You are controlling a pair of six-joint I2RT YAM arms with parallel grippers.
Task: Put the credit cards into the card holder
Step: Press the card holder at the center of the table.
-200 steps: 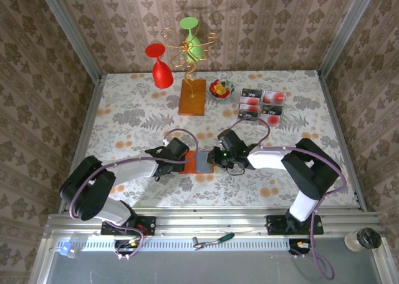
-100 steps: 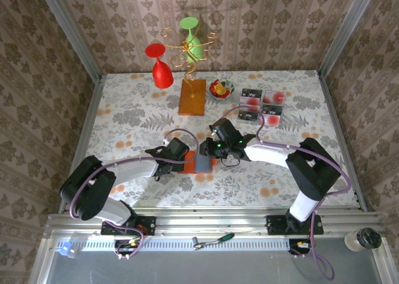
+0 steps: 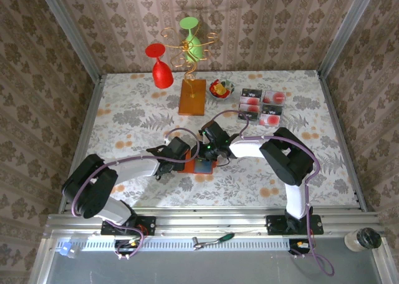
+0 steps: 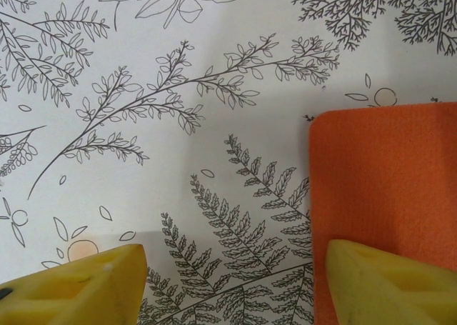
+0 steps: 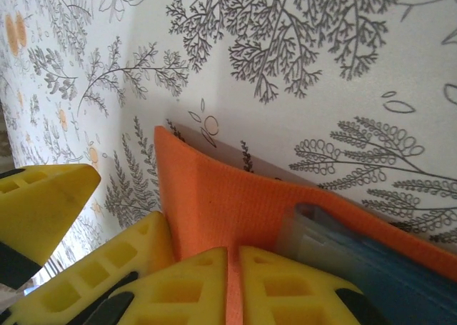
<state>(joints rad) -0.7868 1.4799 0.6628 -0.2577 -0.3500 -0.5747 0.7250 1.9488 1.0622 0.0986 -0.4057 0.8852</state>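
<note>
The orange card holder (image 3: pixel 189 167) lies on the patterned table between both arms, its grey-blue inner panel (image 3: pixel 203 166) showing. My right gripper (image 3: pixel 204 155) is shut on the holder's orange flap (image 5: pixel 235 196); the flap stands raised, with the grey-blue pockets (image 5: pixel 357 250) just to its right. My left gripper (image 4: pixel 232 286) is open and low over the table at the holder's left edge, one fingertip (image 4: pixel 389 282) over the orange cover (image 4: pixel 385 175). The left gripper's yellow fingers (image 5: pixel 43 196) also show in the right wrist view. The credit cards (image 3: pixel 262 105) lie in a two-by-two block at the back right.
An orange-brown block (image 3: pixel 192 97) with a gold wire stand holding a red glass (image 3: pixel 161 70) and a green glass (image 3: pixel 191 39) stands at the back. A small bowl (image 3: pixel 221 88) of red and yellow pieces sits beside it. Side rails bound the table.
My right gripper has moved left over the holder, from its right edge to its left side, and its arm has swung leftward. The left arm has stayed put.
</note>
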